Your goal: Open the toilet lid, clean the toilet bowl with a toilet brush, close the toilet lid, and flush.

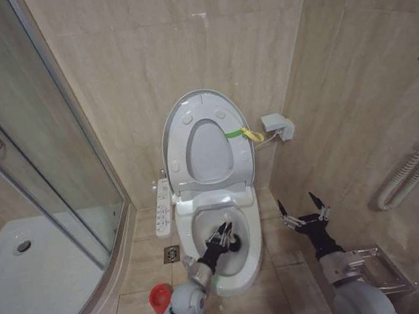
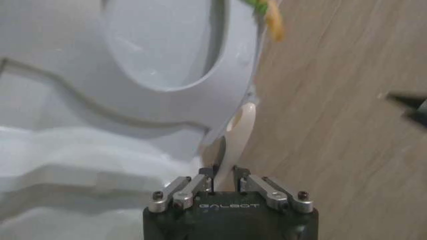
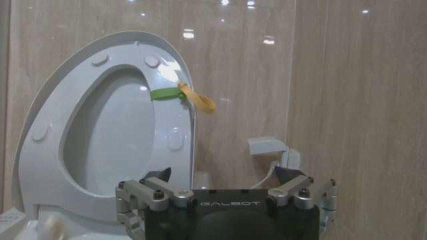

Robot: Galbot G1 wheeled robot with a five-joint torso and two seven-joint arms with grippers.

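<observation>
The toilet lid (image 1: 198, 97) stands raised against the back wall with the seat ring (image 1: 236, 161) up in front of it; the right wrist view also shows that ring (image 3: 47, 135). Below lies the open toilet bowl (image 1: 238, 278). My left gripper (image 1: 222, 236) hangs over the bowl, shut on the pale handle of the toilet brush (image 2: 237, 135), whose dark head (image 1: 237, 243) is down inside the basin. The brush's red holder (image 1: 161, 296) sits on the floor left of the toilet. My right gripper (image 1: 304, 212) waits open to the right of the toilet, nothing between its fingers.
A green and yellow strap (image 1: 241, 133) hangs from the raised seat's right edge. A white button panel (image 1: 163, 208) runs along the toilet's left, with a floor drain (image 1: 171, 254) below. The glass shower door (image 1: 57, 149) and tray (image 1: 23, 290) stand left. A coiled white cord is right.
</observation>
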